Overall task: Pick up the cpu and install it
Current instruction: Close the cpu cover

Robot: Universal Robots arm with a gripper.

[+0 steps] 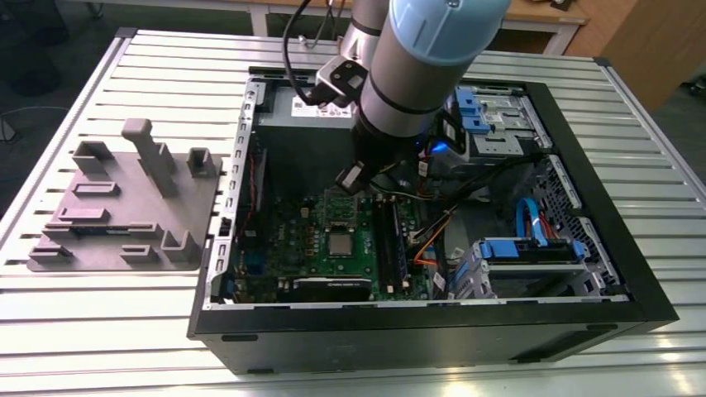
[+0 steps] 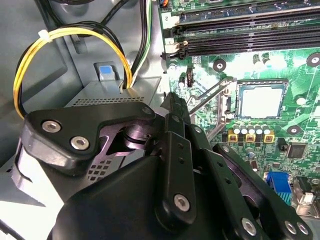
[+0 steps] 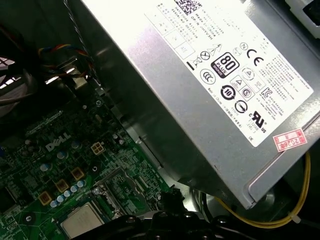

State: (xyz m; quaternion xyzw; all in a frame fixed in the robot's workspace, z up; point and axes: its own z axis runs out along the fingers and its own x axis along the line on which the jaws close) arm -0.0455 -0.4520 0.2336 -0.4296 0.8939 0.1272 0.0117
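Observation:
The cpu (image 1: pixel 340 242) is a small silver square lying flat in its socket on the green motherboard (image 1: pixel 303 248), inside the open computer case. It also appears in both wrist views as the cpu (image 2: pixel 261 98) (image 3: pixel 82 220), with a thin metal socket lever (image 2: pixel 212 97) slanting up beside it. My gripper (image 1: pixel 350 180) hangs above the board, a short way from the cpu on the power supply's side and not touching it. In the second wrist view the black gripper (image 2: pixel 171 100) points towards the board near the socket's corner. Nothing shows in its grasp.
A grey plate (image 1: pixel 121 215) with raised fixtures lies on the slatted table at the exterior view's left. Black memory slots (image 2: pixel 240 35) run beside the socket. The silver power supply (image 3: pixel 210 85), yellow cables (image 2: pixel 30 55) and blue drive brackets (image 1: pixel 530 248) crowd the case.

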